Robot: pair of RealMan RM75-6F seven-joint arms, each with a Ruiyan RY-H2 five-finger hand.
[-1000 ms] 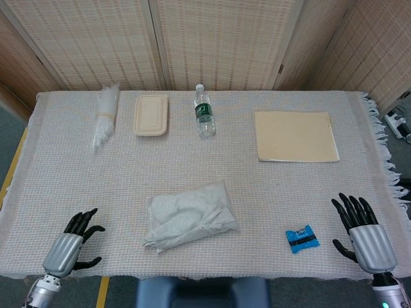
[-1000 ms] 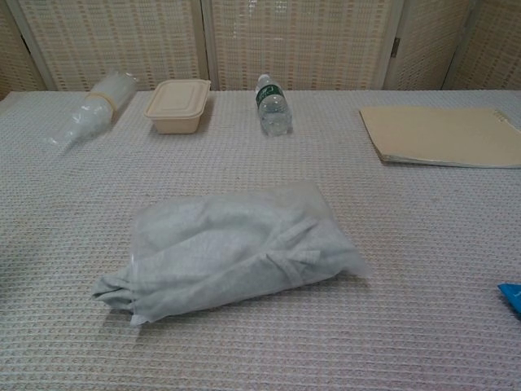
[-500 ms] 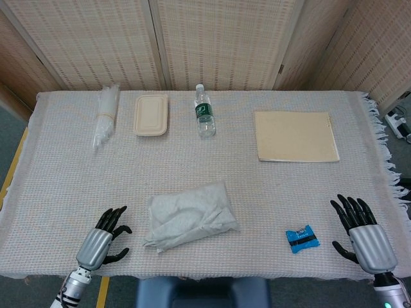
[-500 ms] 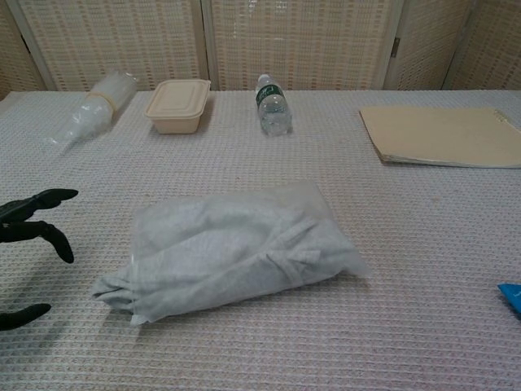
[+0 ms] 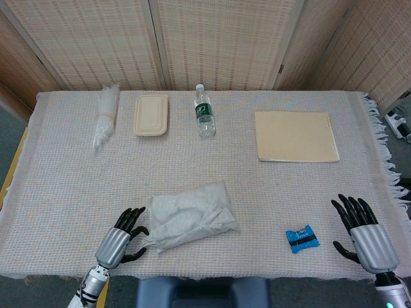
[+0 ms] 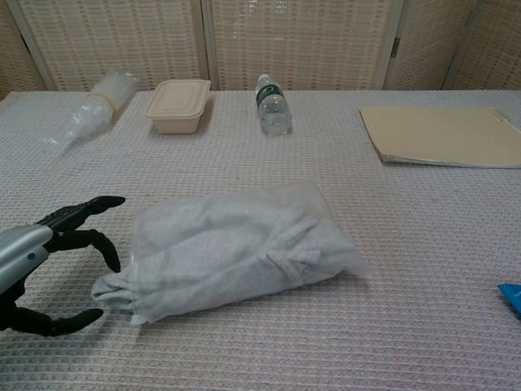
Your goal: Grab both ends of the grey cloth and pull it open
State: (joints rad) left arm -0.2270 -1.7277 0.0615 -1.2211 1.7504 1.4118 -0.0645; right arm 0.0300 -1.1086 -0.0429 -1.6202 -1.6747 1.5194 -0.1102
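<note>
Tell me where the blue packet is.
In the head view the blue packet lies near the table's front edge, between the grey cloth and the right hand.

The whole table (image 5: 58,167) is seen from above; the grey cloth (image 6: 236,248) is shared, closer and lower, in the chest view.

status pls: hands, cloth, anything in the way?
Left hand open beside the grey cloth, not gripping. Right hand open, far off. Cloth bunched. Blue packet lies between right hand and cloth.
</note>
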